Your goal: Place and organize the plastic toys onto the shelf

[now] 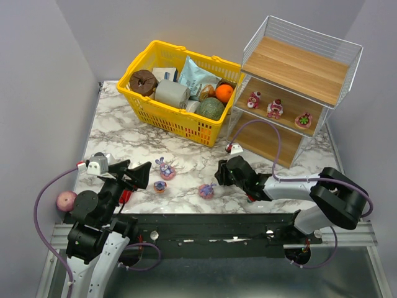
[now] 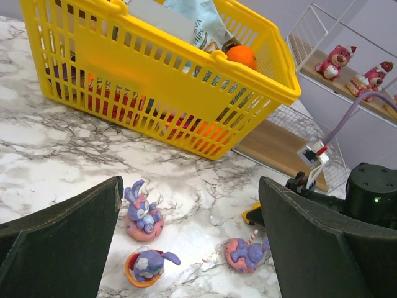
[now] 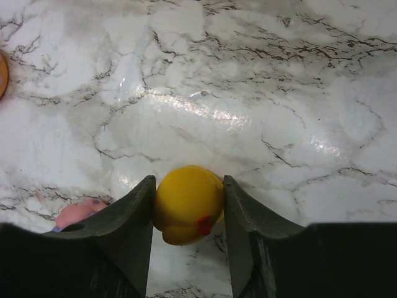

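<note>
right arm: right gripper (image 3: 188,186) clenched on a yellow duck (image 3: 186,208), fingers flat on both its sides; low over the table, right of centre; could not tell if the duck was lifted or touching
left arm: left gripper (image 2: 189,192) released, fingers spread wide, nothing between them; it hovered near-left, left of the purple bunnies (image 1: 165,169)
toys: three bunnies loose on the marble near centre; three red-pink figures (image 1: 275,108) stood on the shelf's middle board; no other ducks in view
shelf: shelf (image 1: 291,65) at far right; top and bottom boards bare
risk 1: duck was round and glossy; a pinch on its curved sides could squirt it out during the swing
risk 2: purple cable (image 1: 273,133) looped right by the shelf's lower tiers; could snag the wire frame on the reach
risk 3: a duck on the middle board could knock the figures over
risk 4: both grippers were well apart; arms could clash if they came closer
surface: white-grey marble table (image 1: 118,133), shiny, with glare; toys would likely slide
room: plain grey walls on three sides; yellow basket (image 1: 164,115) of groceries at far centre, just beside the shelf
</note>
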Available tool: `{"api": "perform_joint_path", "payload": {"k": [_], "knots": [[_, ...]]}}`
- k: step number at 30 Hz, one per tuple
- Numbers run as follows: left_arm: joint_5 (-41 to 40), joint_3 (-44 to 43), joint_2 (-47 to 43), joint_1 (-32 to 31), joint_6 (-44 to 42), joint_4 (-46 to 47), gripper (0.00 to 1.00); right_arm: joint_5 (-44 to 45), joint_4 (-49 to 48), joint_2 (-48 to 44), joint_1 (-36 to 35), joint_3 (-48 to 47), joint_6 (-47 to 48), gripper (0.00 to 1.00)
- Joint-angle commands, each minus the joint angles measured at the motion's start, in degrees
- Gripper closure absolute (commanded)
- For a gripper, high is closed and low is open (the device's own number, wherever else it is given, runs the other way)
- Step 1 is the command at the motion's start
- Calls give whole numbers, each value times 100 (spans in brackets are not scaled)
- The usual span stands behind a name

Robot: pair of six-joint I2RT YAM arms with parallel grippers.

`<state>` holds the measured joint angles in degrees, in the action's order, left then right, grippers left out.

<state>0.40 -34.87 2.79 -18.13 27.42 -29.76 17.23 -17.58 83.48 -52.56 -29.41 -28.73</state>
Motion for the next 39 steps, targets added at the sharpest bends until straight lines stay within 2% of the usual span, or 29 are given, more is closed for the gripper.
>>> {"api": "perform_joint_path", "payload": {"k": [1, 3, 6, 10, 12, 14, 19, 22, 26, 32, 39], "knots": [[-49, 16, 11, -15, -44, -12, 1, 219, 17, -165, -44, -56, -80, 66], [-49, 16, 11, -15, -44, -12, 1, 245, 237, -462, -36, -135, -89, 74], [-49, 24, 20, -15, -44, -12, 1, 315, 921, -1015, -36, -425, -115, 80], [-49, 24, 38, -15, -44, -4, 1, 421, 2228, -1806, -44, -942, -133, 82], [81, 33, 38, -15, -35, 5, 1, 614, 2810, -2089, -44, -1495, -203, 83], [91, 33, 55, -15, -26, 5, 1, 833, 3785, -2326, -36, -1961, -247, 84], [83, 33, 64, -15, -17, 5, 1, 1615, 5770, -2380, -36, -4008, -265, 88], [74, 33, 55, -15, -17, -4, 1, 2248, 6335, -2380, -36, -4982, -133, 88], [83, 33, 73, -15, -17, 5, 1, 2731, 6618, -2258, -36, -6004, 192, 88], [74, 42, 90, -15, -17, -4, 1, 3496, 7541, -1537, 105, -7419, 298, 88], [91, 33, 108, -15, -26, -4, 1, 3726, 7665, -1230, 412, -7860, 394, 87]]}}
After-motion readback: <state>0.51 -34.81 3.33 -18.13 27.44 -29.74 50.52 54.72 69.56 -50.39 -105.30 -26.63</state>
